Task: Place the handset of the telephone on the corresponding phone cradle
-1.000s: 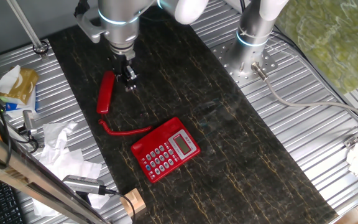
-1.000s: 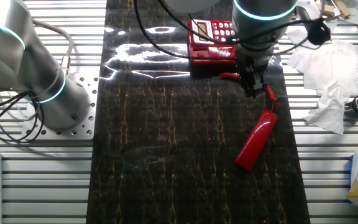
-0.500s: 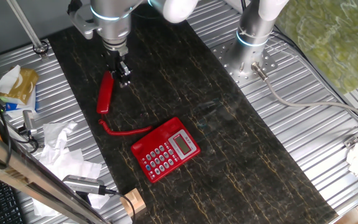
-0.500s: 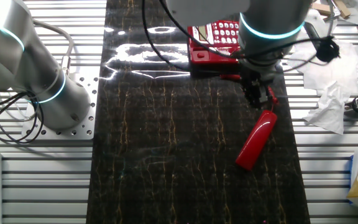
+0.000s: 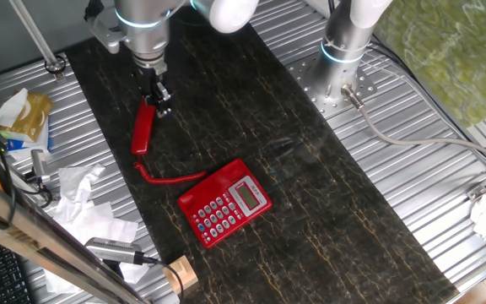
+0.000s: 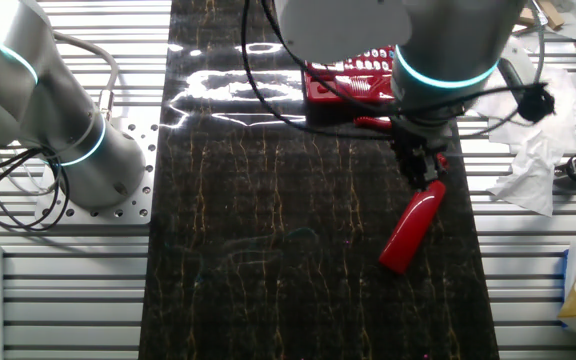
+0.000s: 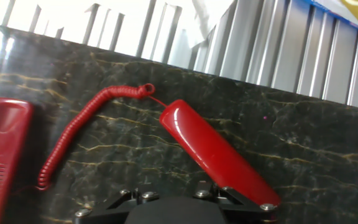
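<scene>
Just below the gripper (image 5: 160,103), whose grip I cannot tell, the handset (image 5: 143,128) might skid aside if pinched off-centre.

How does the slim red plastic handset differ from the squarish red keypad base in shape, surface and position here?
The slim red plastic handset is long and narrow; the squarish red keypad base is broad and blocky. The handset's back is smooth and bare, while the base carries grey-white buttons and a silver-framed display. The handset lies right under the end effector; the base sits apart from it. Both are glossy red, rest on the dark mat, and are joined by a red cord.
</scene>
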Robot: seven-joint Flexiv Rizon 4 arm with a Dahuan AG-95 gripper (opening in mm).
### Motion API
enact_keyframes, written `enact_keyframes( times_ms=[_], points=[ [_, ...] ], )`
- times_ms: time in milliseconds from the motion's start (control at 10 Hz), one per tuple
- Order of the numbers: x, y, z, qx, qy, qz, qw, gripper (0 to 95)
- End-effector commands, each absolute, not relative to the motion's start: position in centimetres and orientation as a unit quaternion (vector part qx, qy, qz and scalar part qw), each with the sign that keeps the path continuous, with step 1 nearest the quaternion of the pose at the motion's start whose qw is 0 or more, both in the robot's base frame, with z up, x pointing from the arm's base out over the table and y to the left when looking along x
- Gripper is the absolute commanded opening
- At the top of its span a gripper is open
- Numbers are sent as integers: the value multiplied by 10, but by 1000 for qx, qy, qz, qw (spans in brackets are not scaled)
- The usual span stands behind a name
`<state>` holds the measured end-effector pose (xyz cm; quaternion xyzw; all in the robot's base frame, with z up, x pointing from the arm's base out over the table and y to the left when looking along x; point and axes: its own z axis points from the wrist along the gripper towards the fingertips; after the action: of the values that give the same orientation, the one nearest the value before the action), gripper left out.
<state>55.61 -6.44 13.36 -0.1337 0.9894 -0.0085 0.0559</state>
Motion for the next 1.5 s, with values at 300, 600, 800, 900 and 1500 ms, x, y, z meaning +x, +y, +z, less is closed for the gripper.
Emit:
enact_keyframes(
  times_ms=[300,600,800,900,1500],
  points=[
    [572,-77,128,-140,989,-4,51,380],
    [578,-83,120,-143,988,-4,52,380],
    [582,-86,115,-144,988,-3,56,380],
    [582,-88,114,-146,988,-2,58,380],
    [581,-97,101,-151,987,1,62,380]
  ],
)
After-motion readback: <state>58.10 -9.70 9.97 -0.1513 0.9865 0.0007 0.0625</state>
